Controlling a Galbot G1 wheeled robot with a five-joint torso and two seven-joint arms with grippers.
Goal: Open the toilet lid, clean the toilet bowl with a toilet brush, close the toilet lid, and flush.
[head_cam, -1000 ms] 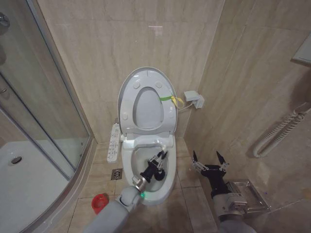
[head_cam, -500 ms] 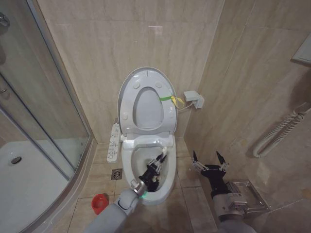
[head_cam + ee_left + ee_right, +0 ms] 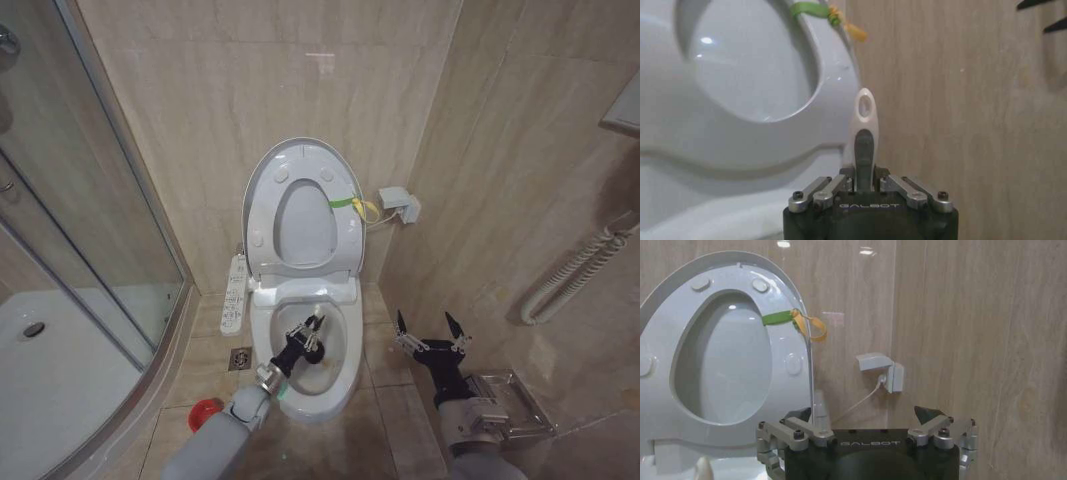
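Note:
The toilet lid (image 3: 305, 222) stands raised against the back wall with the seat ring, a green-yellow band (image 3: 343, 202) at its right edge. Below it the white toilet bowl (image 3: 338, 352) is uncovered. My left gripper (image 3: 303, 336) reaches into the bowl, shut on the toilet brush; the white handle end (image 3: 318, 309) sticks out above the fingers and the black bristle head shows below them. In the left wrist view the gripper (image 3: 865, 179) clamps the handle (image 3: 865, 112) in front of the lid (image 3: 740, 75). My right gripper (image 3: 430, 333) hangs open over the floor right of the toilet, also seen as gripper (image 3: 867, 429).
A glass shower enclosure (image 3: 95, 250) and white shower tray (image 3: 50, 370) fill the left. A white button panel (image 3: 235, 292), a floor drain (image 3: 240, 358) and the red cup holder (image 3: 203, 413) lie left of the toilet. A wall box (image 3: 400, 205) and metal rack (image 3: 512, 402) are right.
My left gripper has swept the brush leftward across the bowl. The right arm and the lid have not moved.

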